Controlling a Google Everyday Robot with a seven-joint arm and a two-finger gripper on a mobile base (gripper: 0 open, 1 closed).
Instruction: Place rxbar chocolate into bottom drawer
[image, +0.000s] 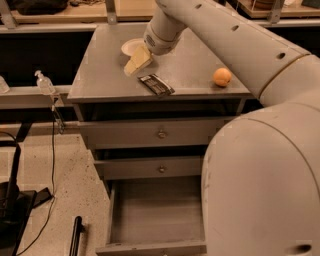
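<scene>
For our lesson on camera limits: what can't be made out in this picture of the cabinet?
Camera view:
- bottom drawer: right side hidden by the robot arm.
- rxbar chocolate: wrapper print too small to read.
- white dish: partly covered by the arm.
- gripper, above the cabinet top beside the bar: underside hidden.
</scene>
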